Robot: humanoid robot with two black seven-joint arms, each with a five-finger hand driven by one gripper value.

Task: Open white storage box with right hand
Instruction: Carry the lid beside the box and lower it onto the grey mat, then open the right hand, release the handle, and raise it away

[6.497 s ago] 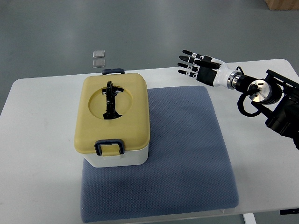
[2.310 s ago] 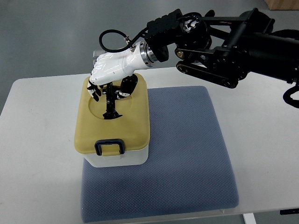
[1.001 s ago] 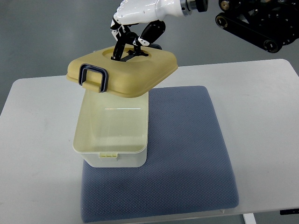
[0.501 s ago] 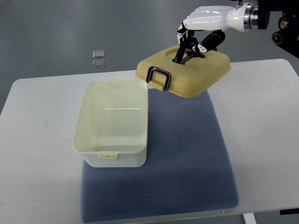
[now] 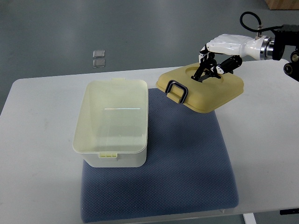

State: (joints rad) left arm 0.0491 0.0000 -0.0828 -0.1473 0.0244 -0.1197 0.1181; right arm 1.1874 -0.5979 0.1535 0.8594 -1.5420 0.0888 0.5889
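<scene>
The white storage box stands open on the left part of a blue-grey mat, its inside empty. Its yellow lid with a dark latch loop is held tilted over the mat's far right corner and the table. My right hand comes in from the right edge and is shut on the black handle on top of the lid. The left hand is not in view.
The white table carries the mat and box. Two small clear squares lie on the grey floor beyond the table's far edge. A brown box corner shows at the top right.
My right hand has carried the lid further right and lower, away from the open box. The box has not moved.
</scene>
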